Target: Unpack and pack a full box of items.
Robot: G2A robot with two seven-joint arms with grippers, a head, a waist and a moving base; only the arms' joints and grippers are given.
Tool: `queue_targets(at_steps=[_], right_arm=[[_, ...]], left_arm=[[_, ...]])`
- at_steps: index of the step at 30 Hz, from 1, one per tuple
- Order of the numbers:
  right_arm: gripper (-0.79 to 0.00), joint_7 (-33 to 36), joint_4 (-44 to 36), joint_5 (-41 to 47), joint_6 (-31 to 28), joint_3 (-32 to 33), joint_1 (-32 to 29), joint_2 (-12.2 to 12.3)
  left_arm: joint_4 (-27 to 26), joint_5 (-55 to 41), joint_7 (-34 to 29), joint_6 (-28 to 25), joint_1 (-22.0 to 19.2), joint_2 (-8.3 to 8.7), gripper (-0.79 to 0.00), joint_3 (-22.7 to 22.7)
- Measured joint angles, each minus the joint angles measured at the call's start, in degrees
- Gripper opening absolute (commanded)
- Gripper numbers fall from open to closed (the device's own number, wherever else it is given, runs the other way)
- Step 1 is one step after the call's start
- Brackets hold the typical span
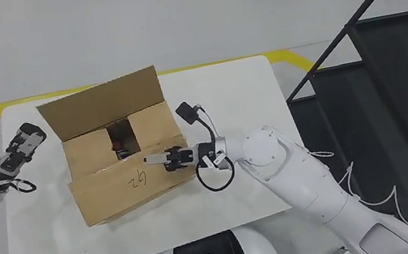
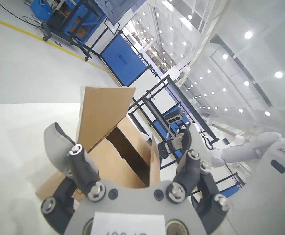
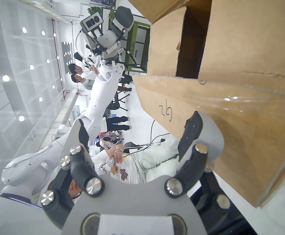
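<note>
Cardboard box (image 1: 125,169) sits on table (image 1: 230,89), flaps partly open. R gripper (image 1: 156,159) at front flap (image 1: 128,188) edge, jaws wide, holding nothing; L gripper (image 1: 34,134) beside box, likewise spread, empty. Risk: a 1-sided flap pull could drag the box.

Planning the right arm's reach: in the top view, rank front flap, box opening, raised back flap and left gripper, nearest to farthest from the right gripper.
1. front flap, directly at the right gripper
2. box opening, behind that flap
3. back flap, upright, far side
4. left gripper, out on the opposite side
</note>
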Motion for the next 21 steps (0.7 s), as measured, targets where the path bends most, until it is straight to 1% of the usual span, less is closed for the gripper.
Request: queue_targets(at_steps=[4,8,11,16,21], right_arm=[[0.0,-0.5,0.1,-0.2,0.0,0.0,0.2,0.0],[0.0,-0.7,0.0,-0.5,0.0,0.4,0.2,0.1],[0.0,-0.8,-0.2,-0.6,0.1,0.6,0.1,0.2],[0.0,-0.7,-0.5,-0.6,0.3,0.7,-0.2,0.3],[0.0,-0.8,-0.9,-0.6,0.5,0.6,-0.2,0.3]], left_arm=[[1.4,10.4,8.7,0.0,-2.1,-2.54,0.0,2.5],[6.1,21.4,20.1,0.0,-4.9,-5.01,0.0,4.8],[9.0,27.4,26.2,0.0,-6.7,-6.33,0.0,6.5],[12.5,32.5,32.6,0.0,-8.7,-7.67,0.0,8.4],[14.5,33.2,35.6,0.0,-10.5,-8.53,0.0,9.7]])
